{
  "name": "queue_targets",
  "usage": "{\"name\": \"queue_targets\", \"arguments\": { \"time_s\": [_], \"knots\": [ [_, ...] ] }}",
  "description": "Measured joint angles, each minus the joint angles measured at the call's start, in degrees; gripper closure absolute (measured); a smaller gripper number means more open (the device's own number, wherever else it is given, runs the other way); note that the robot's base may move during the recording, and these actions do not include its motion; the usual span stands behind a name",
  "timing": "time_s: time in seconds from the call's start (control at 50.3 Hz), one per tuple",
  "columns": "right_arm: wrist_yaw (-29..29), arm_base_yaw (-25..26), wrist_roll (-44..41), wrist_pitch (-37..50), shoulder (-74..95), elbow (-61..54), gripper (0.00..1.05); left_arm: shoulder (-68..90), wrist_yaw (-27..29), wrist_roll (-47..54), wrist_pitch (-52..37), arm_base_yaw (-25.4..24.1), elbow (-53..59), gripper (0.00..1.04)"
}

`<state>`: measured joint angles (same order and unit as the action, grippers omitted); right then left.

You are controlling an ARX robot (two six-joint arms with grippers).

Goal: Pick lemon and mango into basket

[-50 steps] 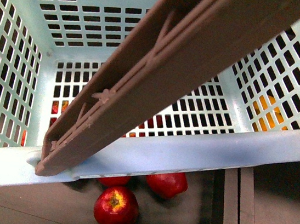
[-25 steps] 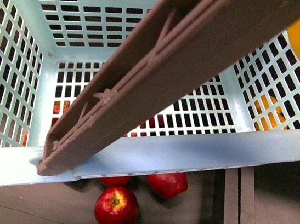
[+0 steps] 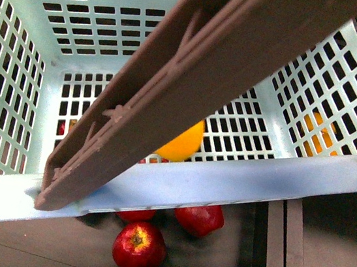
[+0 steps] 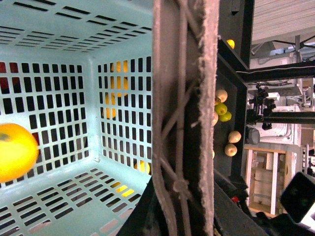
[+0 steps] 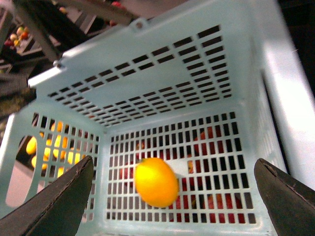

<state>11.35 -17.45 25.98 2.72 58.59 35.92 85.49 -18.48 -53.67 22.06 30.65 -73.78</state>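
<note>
The light teal basket (image 3: pixel 225 179) fills the front view, tilted, its brown handle (image 3: pixel 205 78) slanting across it. My left gripper (image 4: pixel 182 216) is shut on that handle (image 4: pixel 182 98). A yellow-orange oval fruit with a blunt point, the lemon (image 3: pixel 180 144), is inside the basket near its slotted floor, half hidden by the handle. The left wrist view shows the lemon (image 4: pixel 15 150) by a basket wall (image 4: pixel 49 49). My right gripper (image 5: pixel 173 164) hangs open above the basket (image 5: pixel 162 64), and the blurred lemon (image 5: pixel 156 182) lies below its spread fingers. I cannot single out the mango.
Red apples (image 3: pixel 138 247) (image 3: pixel 199 218) lie on the dark shelf under the basket's near rim. Orange-yellow fruits (image 3: pixel 316 135) (image 5: pixel 54 147) show through the slotted side walls. Pale green and yellow fruits (image 4: pixel 222 105) sit on a dark rack beyond the handle.
Half a second ago the yellow fruit was at the upper right above the basket; now it is down inside the basket. The basket has tilted slightly.
</note>
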Motion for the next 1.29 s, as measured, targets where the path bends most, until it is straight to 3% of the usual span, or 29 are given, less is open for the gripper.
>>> {"name": "queue_targets", "arguments": {
  "time_s": [0.079, 0.238, 0.338, 0.397, 0.596, 0.735, 0.954, 1.292],
  "knots": [
    [-2.14, 2.62, 0.44, -0.81, -1.46, 0.33, 0.09, 0.00, 0.00, -0.02, 0.00, 0.00, 0.00, 0.98],
    [-14.38, 10.49, -1.81, -0.83, -4.85, 0.74, 0.11, 0.02, -0.17, -0.04, 0.00, 0.00, 0.00, 0.98],
    [-17.14, 10.95, -15.63, 18.08, -8.13, -7.78, 0.31, 0.02, -0.15, 0.04, 0.00, 0.07, 0.00, 0.98],
    [-16.85, 11.65, -20.17, 21.97, -10.27, -11.98, 0.43, 0.02, -0.13, -0.22, 0.00, 0.04, 0.00, 0.98],
    [-11.76, 16.39, -24.76, 24.17, -16.26, -21.27, 0.84, 0.02, -0.13, -0.20, 0.00, 0.04, 0.00, 0.98],
    [-11.50, 17.25, -25.57, 24.28, -19.50, -24.35, 1.03, 0.02, -0.13, -0.20, 0.00, 0.04, 0.00, 0.98],
    [-11.37, 17.27, -25.64, 23.52, -24.41, -28.30, 1.02, 0.02, -0.15, -0.20, 0.00, 0.04, 0.00, 0.98],
    [-11.37, 17.27, -25.68, 23.37, -25.31, -28.96, 0.40, 0.02, -0.15, -0.20, 0.00, 0.04, 0.00, 0.98]
  ]
}}
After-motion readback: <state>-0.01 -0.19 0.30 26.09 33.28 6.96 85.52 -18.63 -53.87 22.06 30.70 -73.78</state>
